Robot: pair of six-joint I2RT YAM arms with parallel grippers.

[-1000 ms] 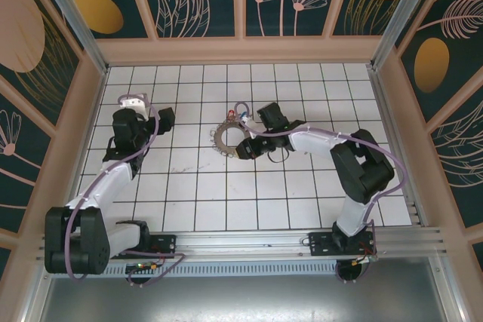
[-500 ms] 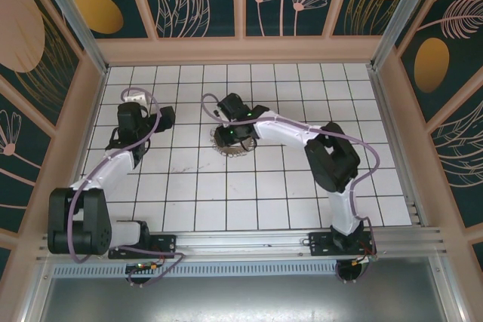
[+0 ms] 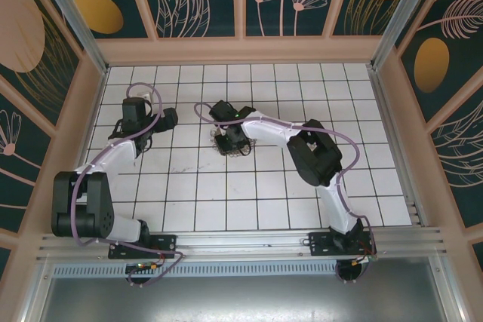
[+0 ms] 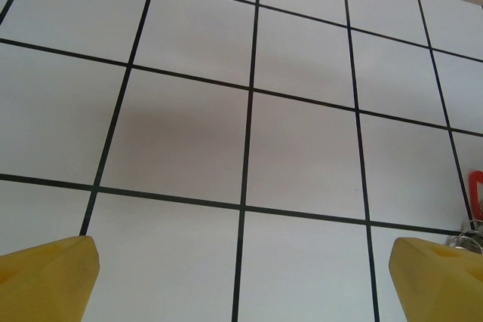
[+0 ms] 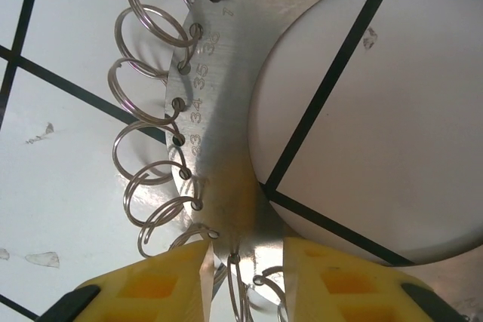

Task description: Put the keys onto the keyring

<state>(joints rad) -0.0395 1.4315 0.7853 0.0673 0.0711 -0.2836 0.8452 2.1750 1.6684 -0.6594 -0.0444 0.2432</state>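
Worktop [image 3: 196, 201]: white square tiles, thin black grid lines, a few small grey scuff marks [image 5: 39, 133].

Keyring [image 5: 219, 111] lies flat, just off worktop centre toward 9 o'clock. It is a silvery plate band with stamped numbers and rim holes. Wire loops [image 5: 143, 73] fan from its rim between 12 and 7 o'clock. Tile lines show through its round opening.

Left wrist view, 3 o'clock edge: red key [image 4: 475, 186], cut by the frame.

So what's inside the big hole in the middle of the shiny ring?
Through the keyring's hole you can see the white table and its black tile lines crossing. Whatever lies under the metal band itself is covered.
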